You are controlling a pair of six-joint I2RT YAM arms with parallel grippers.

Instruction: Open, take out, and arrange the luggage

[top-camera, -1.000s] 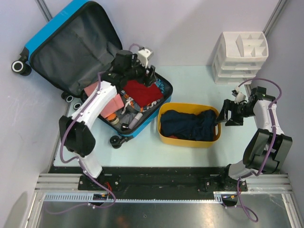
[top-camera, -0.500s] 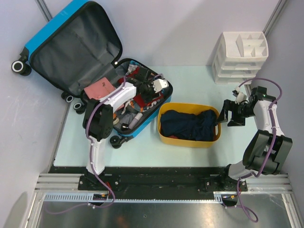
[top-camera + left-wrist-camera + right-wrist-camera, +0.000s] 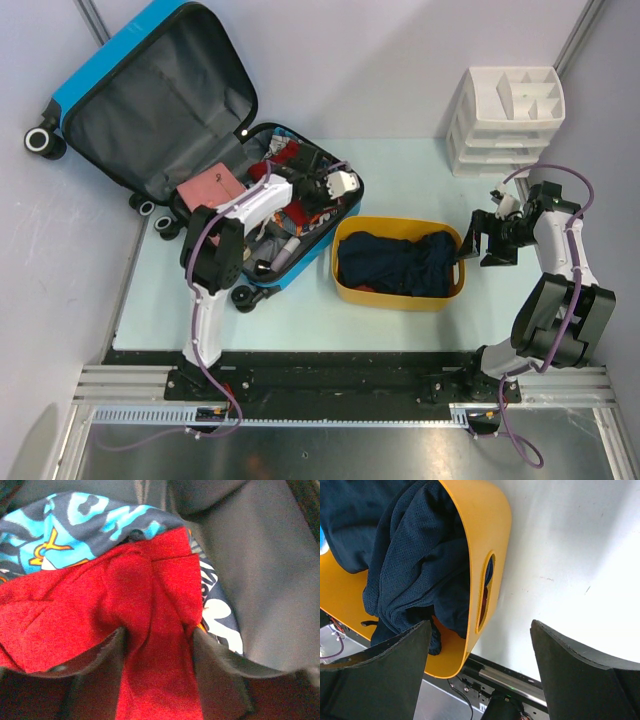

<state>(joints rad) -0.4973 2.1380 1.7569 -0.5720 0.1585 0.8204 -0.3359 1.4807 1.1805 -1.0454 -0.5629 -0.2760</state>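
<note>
Finds the luggage (image 3: 150, 100) where it was a second ago: open at the far-left corner of the table (image 3: 410, 165), grey-lined lid leaning back against the wall, lower shell flat and crammed with clothes. Marks the big change on the left. Elbow no longer flung out toward the near-left edge, forearm now folded in tight over the shell, and the left gripper (image 3: 325, 188) dropped from above the hinge side to low over the shell's right end. Uncovers the pink pouch (image 3: 213, 185) at the shell's left end, half hidden by the arm before. From the wrist, shows the fingers (image 3: 97, 662) closing on both sides of a raised fold of the red garment (image 3: 150, 605) — not yet clamping it — with blue-patterned fabric (image 3: 75, 515) bunched just beyond. Leaves the right side almost as it was: right gripper (image 3: 487, 240) hanging just past the right end of the yellow tub (image 3: 345, 285), spread wide, with nothing between the fingers but bare table and the tub's handle slot. Keeps the navy clothing (image 3: 400, 262) heaped in the tub and the white drawer unit (image 3: 510, 120) at the far right, both unmoved.
</note>
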